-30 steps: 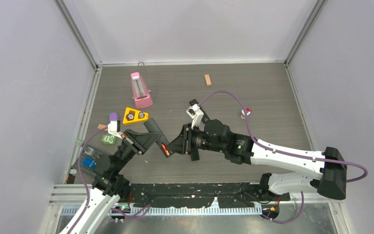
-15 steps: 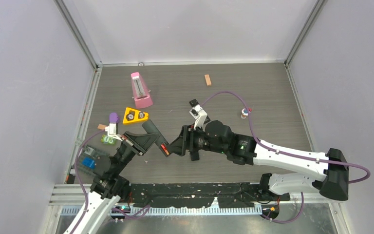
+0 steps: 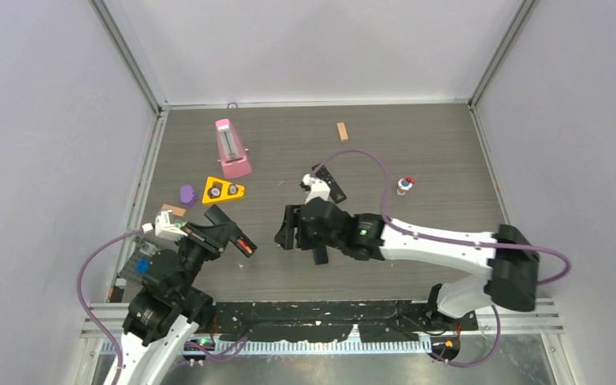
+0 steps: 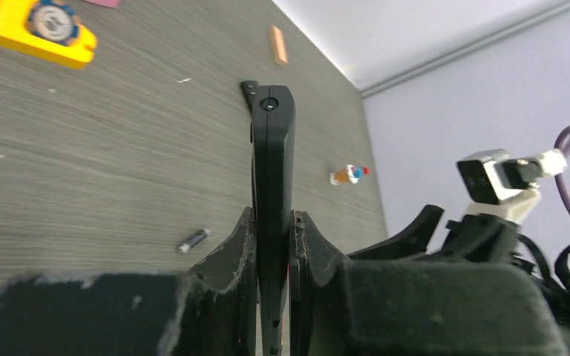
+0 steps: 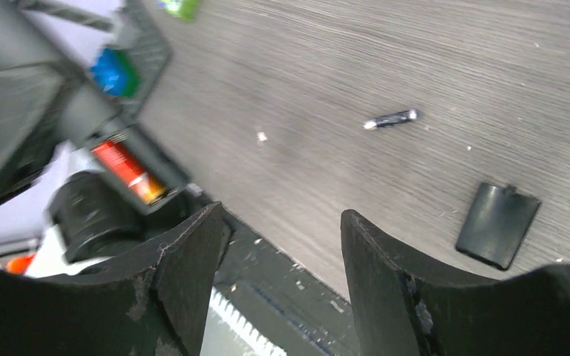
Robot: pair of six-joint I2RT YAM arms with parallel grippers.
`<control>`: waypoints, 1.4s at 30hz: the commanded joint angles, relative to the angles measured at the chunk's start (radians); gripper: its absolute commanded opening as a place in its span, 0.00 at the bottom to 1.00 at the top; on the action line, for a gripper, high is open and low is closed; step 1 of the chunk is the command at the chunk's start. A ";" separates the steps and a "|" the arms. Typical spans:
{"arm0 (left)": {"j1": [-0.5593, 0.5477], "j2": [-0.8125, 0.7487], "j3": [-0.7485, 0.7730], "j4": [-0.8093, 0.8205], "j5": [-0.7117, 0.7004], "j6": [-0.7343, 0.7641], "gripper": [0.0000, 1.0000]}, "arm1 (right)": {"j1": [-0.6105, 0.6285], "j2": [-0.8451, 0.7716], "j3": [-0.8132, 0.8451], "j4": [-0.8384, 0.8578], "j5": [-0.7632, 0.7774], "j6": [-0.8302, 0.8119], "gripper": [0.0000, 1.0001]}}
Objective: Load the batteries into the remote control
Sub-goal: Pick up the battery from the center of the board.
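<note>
A loose battery (image 5: 392, 119) lies flat on the grey wood-grain surface (image 5: 445, 59), a tiny thin dark cylinder with bright metal ends. In the left wrist view it rests just to one side of the remote. It is likely very light, stiff and smooth, and being round it may roll or squirt out of a pinch. The safest hold is probably across the middle of its barrel, with the fingers coming straight down on either side.

A seated battery (image 5: 126, 170), red shading to orange, sits in the open compartment of the remote control (image 4: 272, 163). The remote is a slim black bar of rigid plastic, seen edge-on from the left wrist. It is lifted off the surface.

The left hand (image 4: 272, 222) is clamped narrowly on the remote's two flat faces near its lower end. The right hand (image 5: 282, 222) is spread wide and holds nothing; it hovers beside the remote, above the surface.

A flat black battery cover (image 5: 497, 225) lies apart from the loose battery. Farther off are a yellow triangular block (image 3: 223, 191), a pink object (image 3: 231, 148), a small wooden block (image 3: 342, 131) and a tiny bottle-like figure (image 3: 403, 185).
</note>
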State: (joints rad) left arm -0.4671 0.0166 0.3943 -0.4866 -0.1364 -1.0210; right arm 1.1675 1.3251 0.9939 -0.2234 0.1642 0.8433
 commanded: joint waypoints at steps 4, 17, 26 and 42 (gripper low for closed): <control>-0.002 -0.082 0.068 -0.117 -0.104 0.117 0.00 | -0.002 0.312 0.205 -0.177 0.169 0.150 0.60; -0.002 -0.148 0.045 -0.091 -0.050 0.168 0.00 | -0.010 0.592 0.379 -0.266 0.199 0.275 0.46; -0.002 -0.166 0.029 -0.093 -0.056 0.174 0.00 | -0.028 0.709 0.506 -0.386 0.220 0.301 0.41; -0.002 -0.163 0.022 -0.090 -0.046 0.183 0.00 | -0.058 0.800 0.546 -0.438 0.237 0.249 0.25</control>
State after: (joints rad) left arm -0.4671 0.0101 0.4183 -0.6041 -0.1871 -0.8551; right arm 1.1183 2.0884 1.5230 -0.6369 0.3599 1.1191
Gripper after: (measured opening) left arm 0.144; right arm 0.316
